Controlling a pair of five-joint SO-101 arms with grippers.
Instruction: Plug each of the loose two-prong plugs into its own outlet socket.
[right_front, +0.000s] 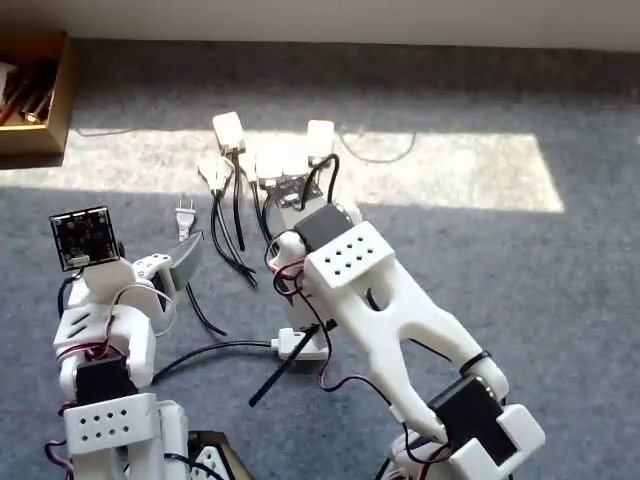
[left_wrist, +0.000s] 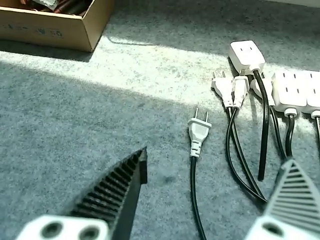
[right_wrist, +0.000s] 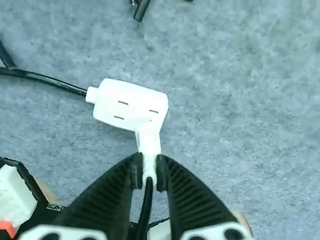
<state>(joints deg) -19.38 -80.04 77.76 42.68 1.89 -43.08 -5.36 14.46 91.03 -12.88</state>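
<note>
A loose white two-prong plug on a black cord lies on the grey carpet, prongs pointing away, just ahead of my open left gripper. From above, this plug lies a little beyond the left gripper. My right gripper is shut on a second white plug, whose front end sits against a white outlet socket with a black cord. That socket lies under the right arm.
More white sockets and three more white plugs with black cords lie in the sunlit patch. Some of the sockets are side by side. A cardboard box stands at the far left.
</note>
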